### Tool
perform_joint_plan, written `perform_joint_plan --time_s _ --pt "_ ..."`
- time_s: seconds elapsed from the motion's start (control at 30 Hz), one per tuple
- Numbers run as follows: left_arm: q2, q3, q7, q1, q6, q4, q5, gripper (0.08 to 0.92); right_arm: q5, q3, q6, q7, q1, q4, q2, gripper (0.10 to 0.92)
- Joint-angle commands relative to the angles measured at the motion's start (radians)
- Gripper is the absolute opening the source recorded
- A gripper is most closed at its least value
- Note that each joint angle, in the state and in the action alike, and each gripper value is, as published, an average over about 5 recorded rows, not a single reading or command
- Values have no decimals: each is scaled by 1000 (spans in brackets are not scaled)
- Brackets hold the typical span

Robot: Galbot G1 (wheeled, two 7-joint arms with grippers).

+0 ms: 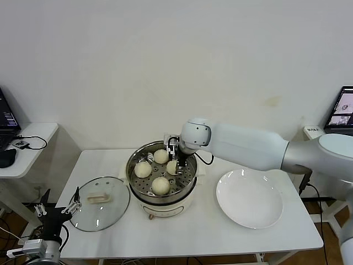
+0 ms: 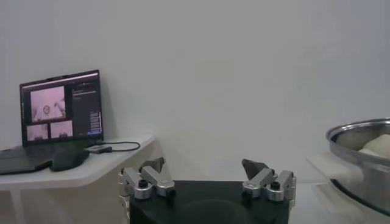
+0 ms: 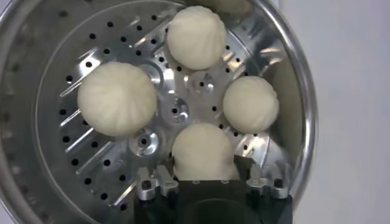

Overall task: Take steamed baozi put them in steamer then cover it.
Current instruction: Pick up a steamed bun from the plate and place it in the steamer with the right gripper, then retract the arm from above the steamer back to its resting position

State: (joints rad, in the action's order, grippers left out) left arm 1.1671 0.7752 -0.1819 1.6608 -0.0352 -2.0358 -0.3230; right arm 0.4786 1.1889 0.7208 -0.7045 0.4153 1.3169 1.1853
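Note:
The steamer (image 1: 134, 185) stands mid-table, uncovered, with its perforated tray showing (image 3: 177, 112). Several baozi lie in it: one at the back (image 1: 161, 156), one at the left (image 1: 143, 169), one at the front (image 1: 160, 185). My right gripper (image 1: 175, 159) reaches down inside the pot. In the right wrist view the right gripper (image 3: 207, 167) has its jaws open on both sides of another baozi (image 3: 204, 149), which rests on the tray. My left gripper (image 1: 55, 210) is parked left of the table, open and empty (image 2: 204, 167).
The glass lid (image 1: 99, 196) lies flat on the table left of the steamer. An empty white plate (image 1: 249, 199) sits to the right. A side table with a laptop (image 2: 61, 115) stands at far left. The steamer's rim (image 2: 359, 131) shows in the left wrist view.

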Motion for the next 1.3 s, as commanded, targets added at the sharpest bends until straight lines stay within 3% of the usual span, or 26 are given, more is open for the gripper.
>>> perform_joint_plan --time_s 0.03,0.13,0.3,0.4,0.5,0.67,0.87,1.1,1.3 --pt "-1 0 1 -1 0 6 0 823 61 -81 4 73 16 119 -129 804" --pt "-3 -1 1 -5 0 14 0 823 137 -114 -8 196 3 218 -221 820" --pt "-6 -3 1 -12 -1 33 6 823 292 -180 -154 560 -112 398 -397 823" --pt "-8 -7 2 -15 -3 45 17 823 305 -292 -324 726 -291 476 -510 823" --pt "-10 -9 3 -17 -4 55 26 823 243 -497 -462 802 -536 511 -590 823" --pt "-16 -11 2 -18 -11 75 44 823 70 -987 -656 816 -1011 512 -604 823" --pt "-34 -20 4 -38 -43 142 170 823 -140 -1524 -779 709 -1495 518 -401 823" --pt "-80 35 -32 -94 -240 351 875 823 -234 -1827 -827 596 -1761 549 -216 823" --pt "-115 62 -93 -118 -277 494 1278 823 -238 -1992 -832 579 -1913 617 -93 823"
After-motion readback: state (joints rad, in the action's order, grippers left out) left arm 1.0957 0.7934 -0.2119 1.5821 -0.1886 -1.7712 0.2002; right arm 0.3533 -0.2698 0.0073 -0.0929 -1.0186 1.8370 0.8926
